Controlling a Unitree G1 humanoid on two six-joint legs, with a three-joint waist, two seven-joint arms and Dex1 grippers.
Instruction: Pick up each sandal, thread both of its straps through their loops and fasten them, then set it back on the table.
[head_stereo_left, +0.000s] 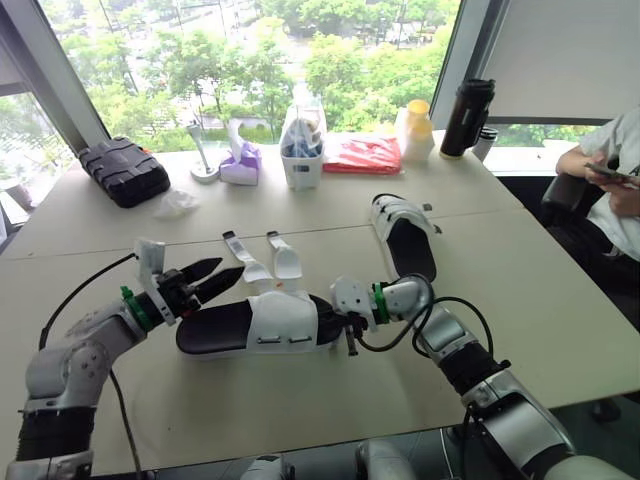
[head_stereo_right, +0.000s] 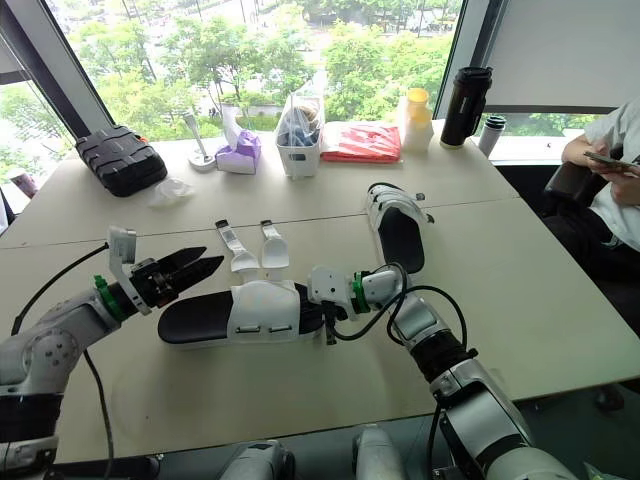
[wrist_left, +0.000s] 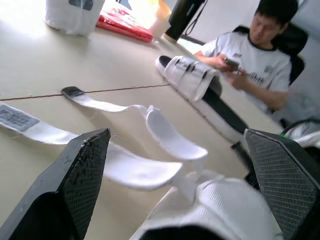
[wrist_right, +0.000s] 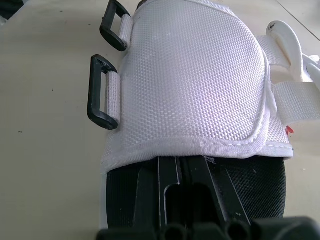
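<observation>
The near sandal (head_stereo_left: 255, 325), black sole with a white upper, lies on the table (head_stereo_left: 560, 290) between my grippers. Its two white straps (head_stereo_left: 268, 260) lie loose on the table behind it, and its two black loops (wrist_right: 102, 92) hang bare on the other side. My left gripper (head_stereo_left: 213, 274) is open, just above the sandal's left end and close to the straps (wrist_left: 150, 125). My right gripper (head_stereo_left: 337, 318) is shut, its fingers (wrist_right: 185, 185) lying on the black footbed under the edge of the upper. The second sandal (head_stereo_left: 405, 235) lies farther right with its straps across its upper.
Along the far edge stand a black case (head_stereo_left: 125, 170), a purple box (head_stereo_left: 240, 160), a white container (head_stereo_left: 302, 150), a red packet (head_stereo_left: 362, 155), a yellow-capped bottle (head_stereo_left: 415, 130) and a black flask (head_stereo_left: 465, 118). A person (head_stereo_left: 610, 170) sits at the right.
</observation>
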